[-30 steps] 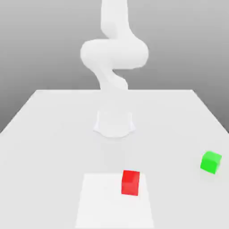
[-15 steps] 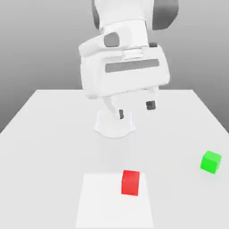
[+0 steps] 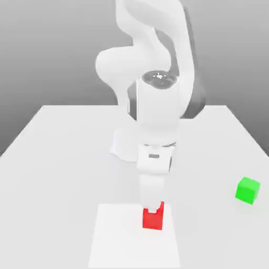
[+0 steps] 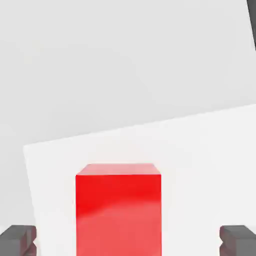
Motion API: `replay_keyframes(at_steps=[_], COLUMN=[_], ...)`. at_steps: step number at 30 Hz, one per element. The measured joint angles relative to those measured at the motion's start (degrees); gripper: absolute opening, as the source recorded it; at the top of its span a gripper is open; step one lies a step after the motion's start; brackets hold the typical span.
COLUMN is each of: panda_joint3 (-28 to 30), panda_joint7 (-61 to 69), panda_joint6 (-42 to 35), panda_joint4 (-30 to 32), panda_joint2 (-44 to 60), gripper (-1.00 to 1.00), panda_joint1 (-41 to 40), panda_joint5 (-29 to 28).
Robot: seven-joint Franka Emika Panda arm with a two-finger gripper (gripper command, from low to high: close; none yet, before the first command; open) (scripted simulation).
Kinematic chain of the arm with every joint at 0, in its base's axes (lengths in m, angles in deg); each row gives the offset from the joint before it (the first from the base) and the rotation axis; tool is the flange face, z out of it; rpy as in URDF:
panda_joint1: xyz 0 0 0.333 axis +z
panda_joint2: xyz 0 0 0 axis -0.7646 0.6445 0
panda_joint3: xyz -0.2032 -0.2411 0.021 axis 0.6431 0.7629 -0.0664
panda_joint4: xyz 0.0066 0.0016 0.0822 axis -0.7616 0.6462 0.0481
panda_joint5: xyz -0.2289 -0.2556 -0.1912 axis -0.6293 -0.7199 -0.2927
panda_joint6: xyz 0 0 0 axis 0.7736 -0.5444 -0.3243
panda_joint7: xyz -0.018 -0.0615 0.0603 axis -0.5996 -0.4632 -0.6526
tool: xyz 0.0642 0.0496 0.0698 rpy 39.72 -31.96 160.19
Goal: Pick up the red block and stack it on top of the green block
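On the white square patch [image 3: 121, 241], exterior view: red block [image 3: 153, 220], gripper [image 3: 152, 208] right over it, partly hiding it. Green block [image 3: 248, 190] well apart on the table [image 3: 58, 184], toward the exterior view's right. Hand view: fingers wide apart, red block between them, not gripped.

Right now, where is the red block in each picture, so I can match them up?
Exterior view: the red block is low in the picture, a little to the exterior view's right of the middle, under the robot's hand.
Hand view: the red block is the big red shape between the two open fingers.
Landmark in both: the white square that the block sits on.
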Motion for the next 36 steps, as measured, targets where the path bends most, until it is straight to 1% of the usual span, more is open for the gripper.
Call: replay_keyframes(at_steps=[4, 7, 10, 11, 18, 25, 31, 33, 34, 36], panda_joint3=[-1.80, -4.28, -8.01, -8.81, -8.74, -3.36, -2.10, -2.55, -4.01, -7.69], panda_joint7=[3.20, 5.96, 8.26, 8.65, 8.61, 2.92, -1.24, -1.85, -1.43, -0.14], panda_joint6=[3.28, 5.90, 8.64, 9.19, 9.00, 3.32, -1.46, -2.86, -3.59, -4.95], panda_joint4=[-0.71, -1.12, -1.38, -1.41, -1.42, -0.73, 0.46, 0.72, 0.33, -0.69], panda_joint2=[4.03, 7.30, 10.69, 11.36, 11.29, 4.17, -1.64, -3.09, -3.39, -3.68], gripper=[0.00, 0.00, 0.00, -1.00, -1.00, -1.00, -1.00, -1.00, -1.00, -1.00], panda_joint1=[-0.83, -2.39, -5.28, -5.92, -5.87, -2.51, -2.68, -3.29, -3.48, 1.68], panda_joint5=[4.24, 8.05, 11.36, 11.94, 11.88, 3.81, -1.71, -2.73, -2.87, -2.87])
